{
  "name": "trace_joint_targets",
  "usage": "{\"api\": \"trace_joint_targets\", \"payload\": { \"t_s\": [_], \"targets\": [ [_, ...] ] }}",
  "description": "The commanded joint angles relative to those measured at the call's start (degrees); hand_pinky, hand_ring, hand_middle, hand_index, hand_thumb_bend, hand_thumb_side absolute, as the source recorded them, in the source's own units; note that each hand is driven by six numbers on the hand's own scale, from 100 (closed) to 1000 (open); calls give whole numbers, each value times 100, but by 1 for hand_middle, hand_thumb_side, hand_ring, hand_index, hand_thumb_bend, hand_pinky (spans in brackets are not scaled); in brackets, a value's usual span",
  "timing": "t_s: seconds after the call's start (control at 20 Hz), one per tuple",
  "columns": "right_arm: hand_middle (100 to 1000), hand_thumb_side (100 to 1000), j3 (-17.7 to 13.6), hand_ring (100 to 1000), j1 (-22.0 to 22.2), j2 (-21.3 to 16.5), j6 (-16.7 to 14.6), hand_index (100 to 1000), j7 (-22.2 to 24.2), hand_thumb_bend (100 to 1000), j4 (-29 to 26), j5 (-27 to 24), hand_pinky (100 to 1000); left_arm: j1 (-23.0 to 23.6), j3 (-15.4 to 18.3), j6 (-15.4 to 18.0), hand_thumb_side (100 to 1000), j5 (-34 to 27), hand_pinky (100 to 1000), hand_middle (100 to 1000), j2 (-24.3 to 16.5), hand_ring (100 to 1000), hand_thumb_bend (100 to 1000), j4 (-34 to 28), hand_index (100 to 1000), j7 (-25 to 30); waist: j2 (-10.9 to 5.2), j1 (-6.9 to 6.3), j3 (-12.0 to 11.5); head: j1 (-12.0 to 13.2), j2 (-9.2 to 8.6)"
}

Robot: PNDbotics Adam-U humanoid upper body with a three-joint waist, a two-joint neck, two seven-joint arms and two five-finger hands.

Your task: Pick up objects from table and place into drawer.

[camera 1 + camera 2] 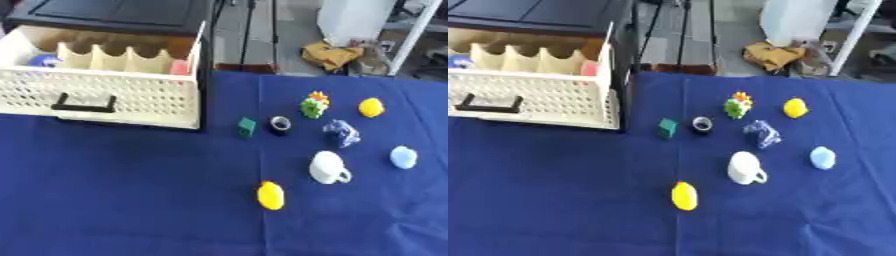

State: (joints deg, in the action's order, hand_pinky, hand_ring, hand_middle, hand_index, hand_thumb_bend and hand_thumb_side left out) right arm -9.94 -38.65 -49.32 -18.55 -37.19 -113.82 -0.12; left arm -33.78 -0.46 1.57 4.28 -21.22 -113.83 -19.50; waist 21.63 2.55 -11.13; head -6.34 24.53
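The cream perforated drawer (131, 97) stands pulled out at the upper left, with a black handle (84, 106). Inside it lie a blue thing (42, 60) at the left and a pink thing (179, 67) at the right. On the blue cloth lie a green cube (246, 126), a small black ring (280, 124), a green and orange toy (313, 105), a yellow lemon shape (371, 107), a dark blue crumpled thing (340, 133), a white mug (328, 168), a pale blue thing (403, 157) and a second yellow thing (270, 195). Neither hand shows.
The black cabinet (114, 12) sits above the drawer. Beyond the table's far edge are a floor with a crumpled brown thing (331, 54), a white post (411, 37) and stand legs. The blue cloth (114, 200) stretches bare across the lower left.
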Motion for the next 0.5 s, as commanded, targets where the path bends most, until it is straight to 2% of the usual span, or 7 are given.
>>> {"api": "trace_joint_targets", "payload": {
  "t_s": [0.05, 0.15, 0.2, 0.3, 0.4, 0.5],
  "targets": [
    [655, 928, -23, 714, 173, 92, -359, 783, -435, 100, -77, 560, 551, -53, 87, 160, 1000, -80, 592, 815, -130, 791, 100, -76, 929, -170, -110, -66, 50, 154, 48],
    [652, 897, 49, 711, 327, 235, -556, 774, -684, 100, -77, 916, 546, -17, 113, 186, 1000, 32, 515, 782, -192, 750, 100, -76, 903, -184, -95, -137, 109, 242, 59],
    [652, 895, 92, 711, 396, 311, -626, 773, -807, 100, -77, 1100, 547, 11, 126, 138, 1000, 197, 441, 760, -274, 688, 100, -76, 891, -124, -87, -171, 136, 288, 64],
    [643, 889, 192, 706, 532, 450, -684, 761, -990, 100, -77, 1402, 547, 8, 156, -29, 964, 682, 218, 639, -524, 503, 100, -76, 823, 146, -90, -236, 180, 341, 86],
    [635, 895, 295, 699, 653, 582, -643, 755, -1085, 100, -77, 1607, 545, -90, 162, -180, 918, 1368, 105, 586, -873, 412, 100, -76, 799, 650, -112, -302, 212, 365, 121],
    [628, 893, 382, 694, 735, 695, -558, 750, -1110, 100, -77, 1707, 544, -222, 74, -282, 899, 1962, 100, 553, -1255, 351, 100, -76, 774, 1354, -145, -374, 244, 383, 153]
  ]
}}
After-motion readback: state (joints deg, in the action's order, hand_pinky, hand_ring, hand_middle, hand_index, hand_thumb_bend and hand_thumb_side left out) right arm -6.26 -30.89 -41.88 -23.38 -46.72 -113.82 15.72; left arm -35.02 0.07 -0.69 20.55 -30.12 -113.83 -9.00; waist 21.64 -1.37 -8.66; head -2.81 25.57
